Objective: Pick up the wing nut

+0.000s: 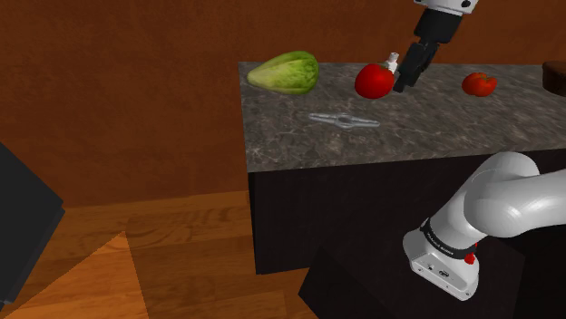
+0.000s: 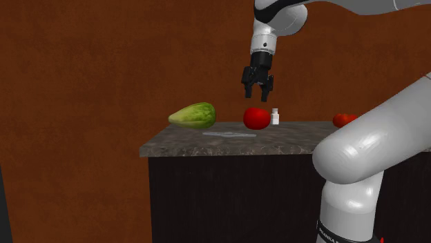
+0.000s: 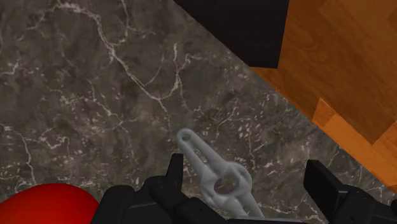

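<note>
My pincer (image 1: 400, 84) spread wide, hanging above the marble tabletop (image 1: 435, 140), grey wing nut (image 1: 343, 119) lying flat beneath it, untouched, red tomato (image 1: 373, 81) near

Kitchen: stone counter (image 1: 435, 136) w/ veg (image 1: 286, 72)

Grey wing nut (image 1: 343, 119) lying flat on dark marble counter (image 1: 435, 136), wings outstretched.

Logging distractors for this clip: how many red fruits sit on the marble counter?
2. One red fruit sits beside the small white bottle; the second red fruit lies nearer the shoulder view's right edge.
</note>
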Motion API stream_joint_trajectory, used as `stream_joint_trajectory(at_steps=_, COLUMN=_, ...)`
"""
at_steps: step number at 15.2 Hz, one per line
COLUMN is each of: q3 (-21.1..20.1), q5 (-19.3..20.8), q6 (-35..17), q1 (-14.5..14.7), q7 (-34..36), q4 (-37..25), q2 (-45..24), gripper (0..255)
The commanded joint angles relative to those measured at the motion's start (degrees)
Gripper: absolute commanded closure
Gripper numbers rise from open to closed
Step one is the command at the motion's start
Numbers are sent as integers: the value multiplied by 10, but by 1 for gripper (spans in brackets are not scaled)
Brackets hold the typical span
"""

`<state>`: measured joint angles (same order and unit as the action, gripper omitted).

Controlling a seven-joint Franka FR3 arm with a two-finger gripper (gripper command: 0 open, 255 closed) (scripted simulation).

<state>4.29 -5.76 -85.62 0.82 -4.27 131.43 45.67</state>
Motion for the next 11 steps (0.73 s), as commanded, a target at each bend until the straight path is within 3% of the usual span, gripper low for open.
stream_joint_trajectory(at_steps=1, q3=0, q5=0, q6=0, q1=0, q7=0, q4=0, q2=0, gripper=0)
stream_joint_trajectory(at_steps=11, q3=-1, q5=69, q6=-180, q1=55, q7=-167, q4=69, q2=-114, gripper=0)
